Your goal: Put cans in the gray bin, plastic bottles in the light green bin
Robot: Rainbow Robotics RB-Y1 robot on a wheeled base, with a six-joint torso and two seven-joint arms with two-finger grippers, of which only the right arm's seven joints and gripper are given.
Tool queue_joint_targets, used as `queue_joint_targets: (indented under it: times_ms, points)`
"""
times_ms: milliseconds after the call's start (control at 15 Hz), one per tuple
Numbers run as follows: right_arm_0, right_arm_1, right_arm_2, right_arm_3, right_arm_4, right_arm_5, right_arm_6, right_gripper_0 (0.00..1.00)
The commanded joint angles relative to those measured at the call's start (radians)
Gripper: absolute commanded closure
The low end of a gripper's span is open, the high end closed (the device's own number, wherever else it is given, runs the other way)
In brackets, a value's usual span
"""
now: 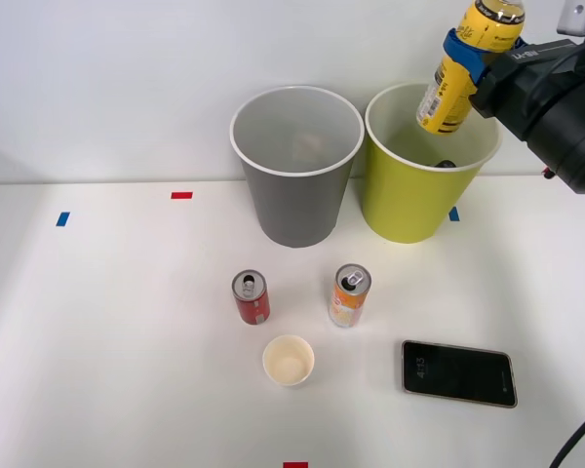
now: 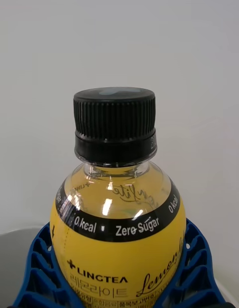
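Yellow bottle held over the light green bin.

The right gripper is clamped on the yellow-labelled bottle, its blue fingers hugging both sides of the label below the black cap; the bottle hangs tilted above the light green bin, where a dark cap shows inside. The gray bin stands just beside it. Nearer than the gray bin stand the red can and orange-and-white can, then a paper cup and phone.

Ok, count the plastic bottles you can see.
2. The yellow-labelled bottle is gripped by the right gripper above the light green bin. A dark cap inside that bin suggests a second; more could be hidden.
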Motion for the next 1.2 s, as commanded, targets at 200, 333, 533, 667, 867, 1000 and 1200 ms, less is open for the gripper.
queue_joint_targets:
  times_ms: [200,333,533,667,867,1000,1200]
  points:
    - [-0.099,-0.001,0.156,0.243,0.02,-0.279,0.009,1.0]
    - [-0.105,0.0,0.158,0.248,0.023,-0.292,0.012,0.96]
    - [-0.105,-0.001,0.161,0.246,0.038,-0.293,0.026,0.35]
    - [-0.105,-0.009,0.164,0.245,0.038,-0.292,0.032,0.0]
    - [-0.067,-0.061,0.19,0.179,0.038,-0.292,0.039,0.0]
    - [0.016,-0.105,0.198,0.073,0.038,-0.292,0.036,0.0]
    - [0.203,-0.182,0.189,-0.116,0.025,-0.316,0.019,0.0]
